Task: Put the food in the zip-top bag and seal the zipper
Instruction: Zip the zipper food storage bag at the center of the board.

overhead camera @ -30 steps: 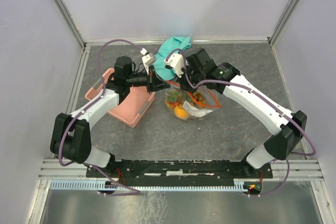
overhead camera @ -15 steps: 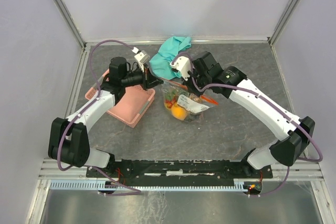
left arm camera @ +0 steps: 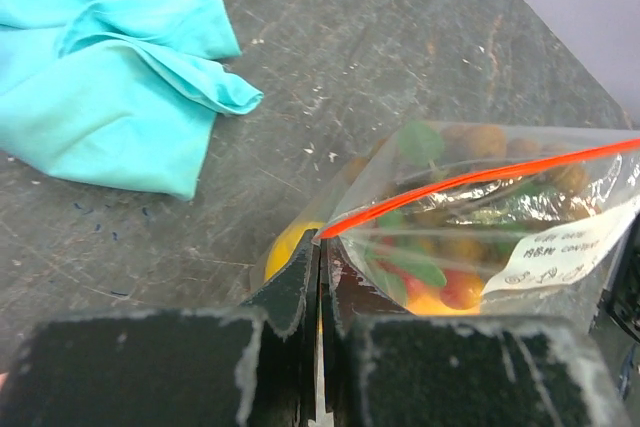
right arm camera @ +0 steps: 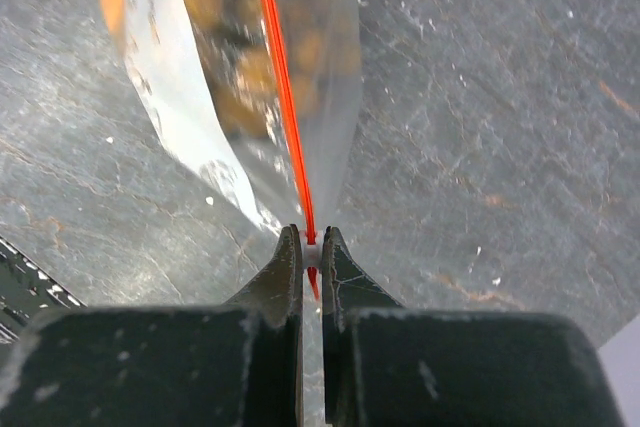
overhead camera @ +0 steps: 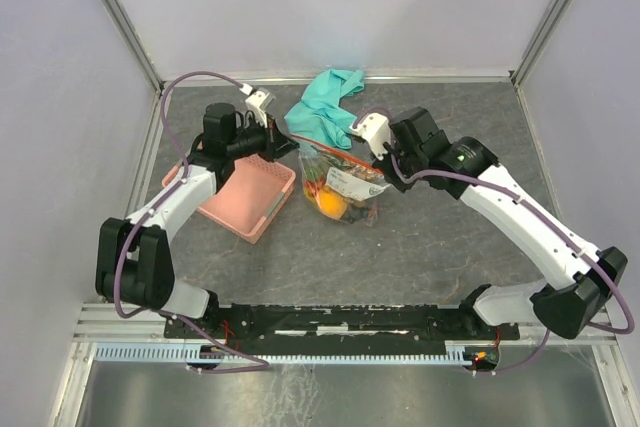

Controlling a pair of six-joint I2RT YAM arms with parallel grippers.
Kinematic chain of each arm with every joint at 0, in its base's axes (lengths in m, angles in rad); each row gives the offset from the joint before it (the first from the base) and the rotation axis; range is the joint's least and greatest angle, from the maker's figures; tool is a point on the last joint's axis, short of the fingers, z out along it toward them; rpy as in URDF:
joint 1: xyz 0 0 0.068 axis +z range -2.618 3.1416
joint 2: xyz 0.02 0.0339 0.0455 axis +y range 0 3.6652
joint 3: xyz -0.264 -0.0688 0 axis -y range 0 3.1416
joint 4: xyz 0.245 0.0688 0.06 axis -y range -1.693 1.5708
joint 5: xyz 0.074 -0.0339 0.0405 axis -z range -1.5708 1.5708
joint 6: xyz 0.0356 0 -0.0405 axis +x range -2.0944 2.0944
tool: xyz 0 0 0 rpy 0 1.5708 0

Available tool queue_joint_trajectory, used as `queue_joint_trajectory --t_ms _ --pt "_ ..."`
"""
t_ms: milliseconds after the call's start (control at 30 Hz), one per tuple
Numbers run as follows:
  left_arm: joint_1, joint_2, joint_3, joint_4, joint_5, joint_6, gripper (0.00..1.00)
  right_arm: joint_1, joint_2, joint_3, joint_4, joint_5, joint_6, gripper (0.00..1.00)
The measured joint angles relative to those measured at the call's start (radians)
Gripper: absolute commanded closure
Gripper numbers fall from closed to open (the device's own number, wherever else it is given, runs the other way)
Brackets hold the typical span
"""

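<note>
The clear zip-top bag hangs between my two grippers, with the food inside: yellow and orange fruits, brown berries, green leaves and red pieces. Its red-orange zipper runs taut along the top. My left gripper is shut on the bag's left corner at the zipper's end. My right gripper is shut on the zipper itself at the bag's right end. In the right wrist view the bag and zipper stretch away from the jaws.
A pink plastic basket lies on the table left of the bag, under my left arm. A teal cloth lies crumpled at the back and also shows in the left wrist view. A white label is on the bag.
Both grippers have moved apart, the left one to the left and the right one to the right along the zipper. The bag has stretched out and shifted slightly toward the back.
</note>
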Motion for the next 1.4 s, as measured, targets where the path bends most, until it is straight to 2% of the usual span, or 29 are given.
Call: queue_joint_trajectory --t_ms 400,467,533,633,867,1033,1267,1300,1333,1400 --pt "0.026 0.095 0.138 -0.036 -0.037 0.001 0.97 -0.036 -0.105 -0.098 -0.040 0.065 0.064 0.98" --pt "0.027 0.101 0.143 -0.036 -0.033 0.001 0.92 -0.037 -0.110 -0.105 -0.039 0.064 0.072 0.96" --pt "0.027 0.104 0.145 -0.037 -0.032 0.000 0.77 -0.037 -0.110 -0.109 -0.034 0.065 0.081 0.86" --pt "0.027 0.103 0.145 -0.039 -0.034 -0.005 0.62 -0.037 -0.109 -0.109 -0.021 0.064 0.095 0.71" --pt "0.027 0.013 0.145 -0.116 -0.132 -0.048 0.43 -0.037 -0.110 -0.109 0.040 0.060 0.128 0.26" --pt "0.026 -0.153 0.137 -0.189 -0.319 -0.111 0.28 -0.037 -0.130 -0.109 0.106 0.060 0.158 0.02" --pt "0.026 -0.416 0.055 -0.253 -0.592 -0.205 0.13 -0.052 -0.154 -0.139 0.210 0.091 0.220 0.01" --pt "0.026 -0.448 0.045 -0.271 -0.640 -0.218 0.10 -0.058 -0.154 -0.147 0.225 0.108 0.233 0.01" --pt "0.026 -0.471 0.038 -0.286 -0.666 -0.226 0.02 -0.066 -0.154 -0.155 0.238 0.122 0.245 0.01" --pt "0.026 -0.512 0.024 -0.317 -0.744 -0.238 0.00 -0.091 -0.154 -0.183 0.278 0.168 0.278 0.01"
